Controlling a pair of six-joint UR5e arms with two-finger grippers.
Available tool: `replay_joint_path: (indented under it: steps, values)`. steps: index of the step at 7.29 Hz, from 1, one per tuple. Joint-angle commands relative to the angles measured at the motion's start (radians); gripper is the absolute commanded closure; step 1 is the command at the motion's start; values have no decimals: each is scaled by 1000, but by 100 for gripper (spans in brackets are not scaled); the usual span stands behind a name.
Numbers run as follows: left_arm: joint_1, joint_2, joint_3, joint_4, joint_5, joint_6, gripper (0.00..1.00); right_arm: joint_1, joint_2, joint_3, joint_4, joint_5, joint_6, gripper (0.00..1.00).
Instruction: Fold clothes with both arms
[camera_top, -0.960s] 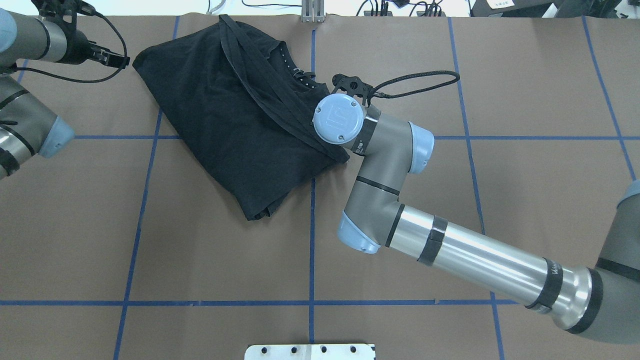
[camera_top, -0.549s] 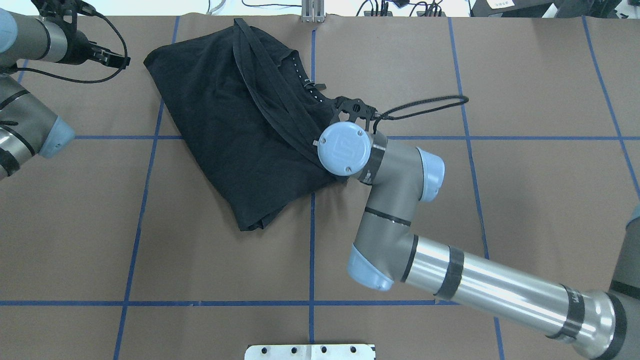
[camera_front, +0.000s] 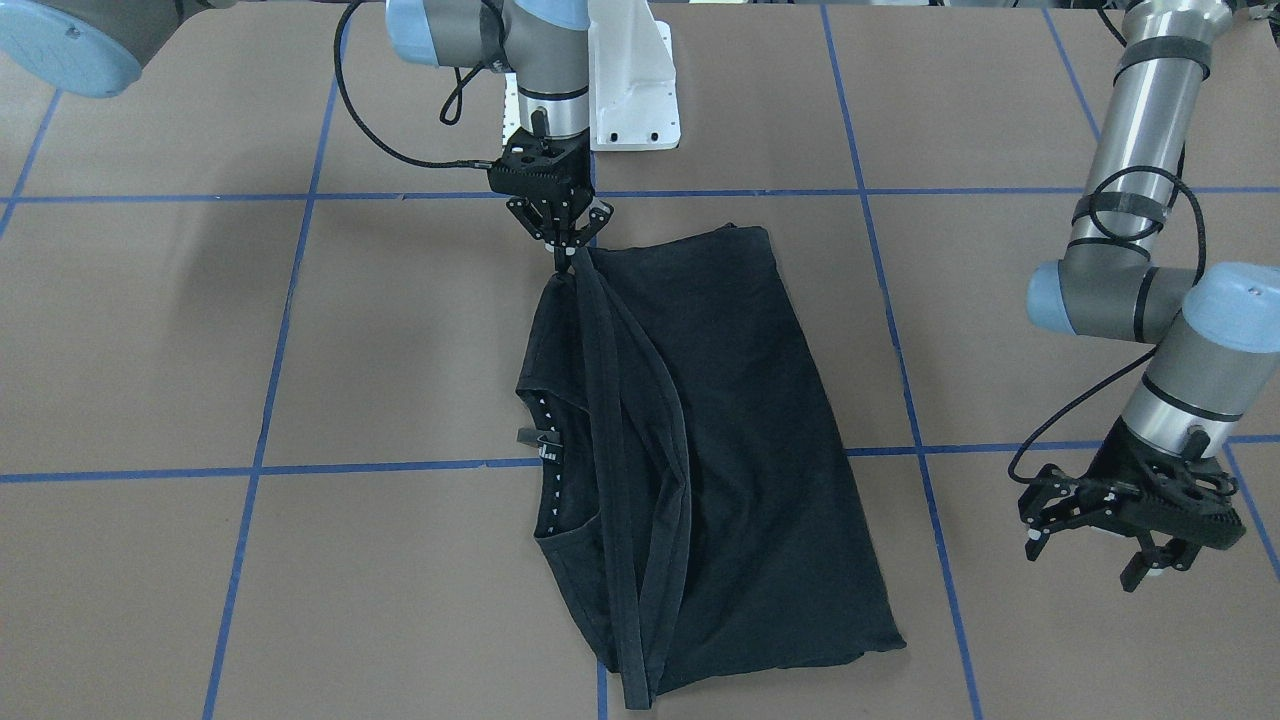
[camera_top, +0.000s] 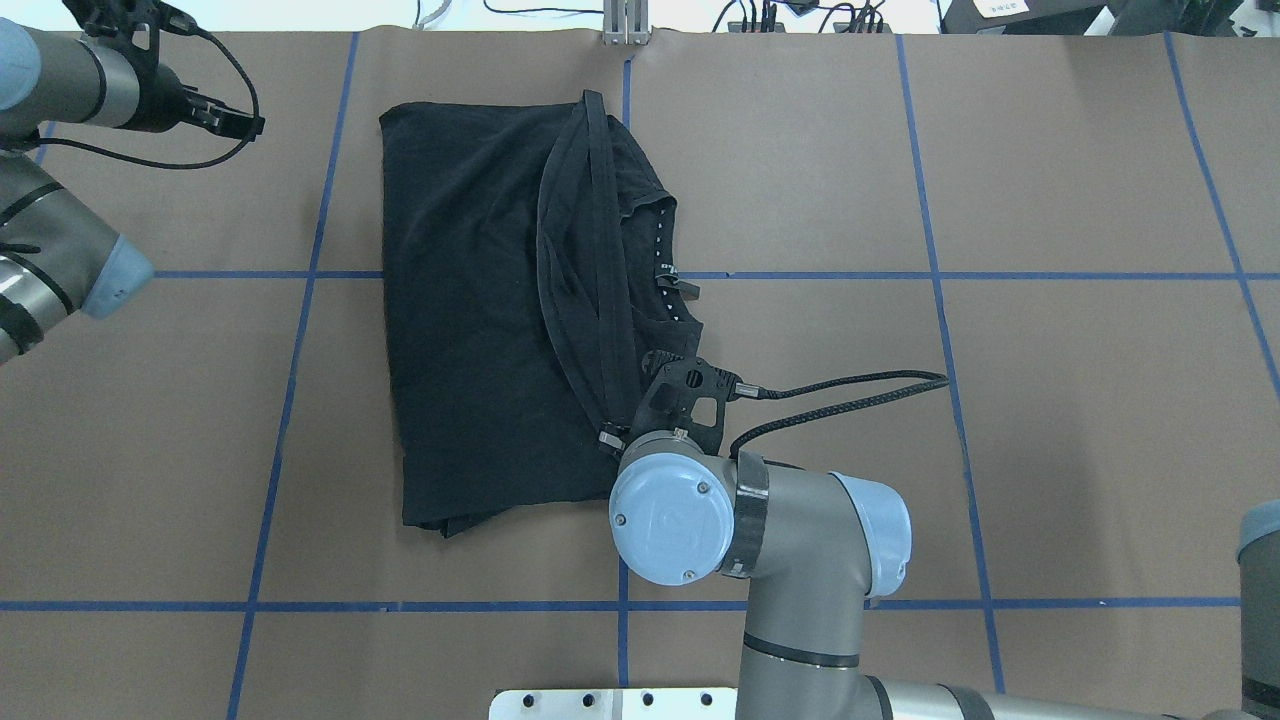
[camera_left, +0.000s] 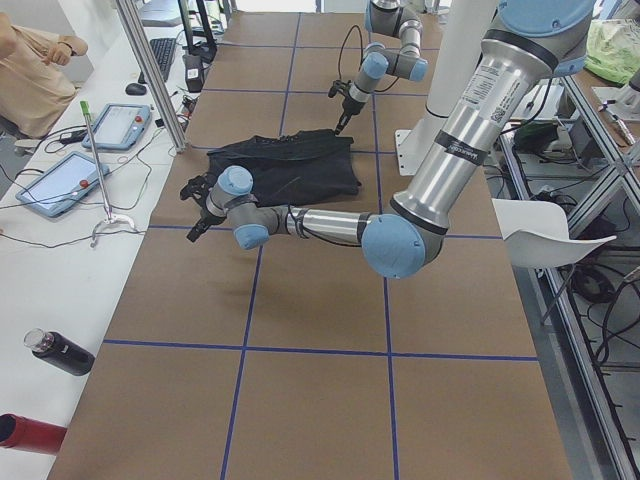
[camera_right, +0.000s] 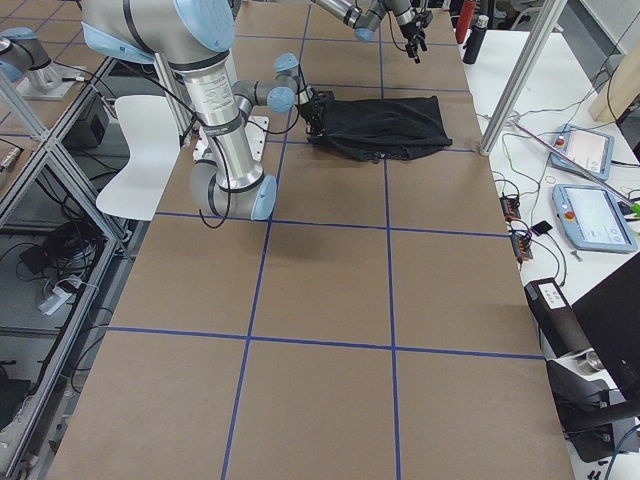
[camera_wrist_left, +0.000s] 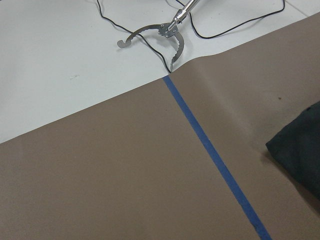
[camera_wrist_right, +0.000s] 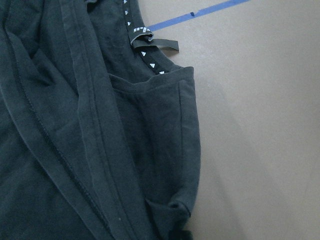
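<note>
The clothes are one black T-shirt (camera_top: 470, 330), folded over itself on the brown table cover, collar and neck label (camera_wrist_right: 150, 42) on the robot's right side. A long hem band (camera_front: 605, 400) runs across it. My right gripper (camera_front: 565, 262) is shut on the shirt's near corner, close to the robot base; in the overhead view it sits half hidden under the wrist (camera_top: 612, 435). My left gripper (camera_front: 1100, 545) hovers open and empty, well off the shirt's left side (camera_top: 245, 125). The left wrist view catches only a shirt corner (camera_wrist_left: 300, 150).
The white pedestal base plate (camera_front: 630, 90) stands just behind the right gripper. Blue tape lines (camera_top: 300, 275) grid the cover. The right arm's cable (camera_top: 850, 395) loops over the table. A metal clamp (camera_wrist_left: 170, 37) lies beyond the far edge. A person (camera_left: 30, 60), tablets and bottles are at the side bench.
My right gripper has pulled the shirt's corner toward the robot base. The shirt has swung round from lying diagonally to lying straight along the grid. The left arm has stayed put.
</note>
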Motion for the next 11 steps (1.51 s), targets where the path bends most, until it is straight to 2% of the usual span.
replay_joint_path:
  steps: [1,2,3,4,5,6,9,10,11]
  values:
    - [2,1,2,-13,0,0,0,-14,-17,22,-24,-4,3,39]
    - [2,1,2,-15,0,0,0,-8,-23,34,-22,-8,-32,0]
    - [4,1,2,-15,0,0,0,26,-24,77,-25,2,-110,0]
    - [4,1,0,-15,0,0,0,74,-7,79,-30,21,-175,0]
    - [4,1,0,-15,0,0,0,128,13,71,-32,69,-219,0]
    - [4,1,-2,-15,-1,0,0,170,66,17,-30,93,-238,0]
    - [5,1,-6,-17,-2,0,0,240,374,-407,-25,149,-266,0]
    - [4,6,-9,-17,-2,0,0,247,447,-526,-22,150,-307,1]
    - [4,9,-9,-36,-2,-2,0,245,487,-603,-21,155,-353,4]
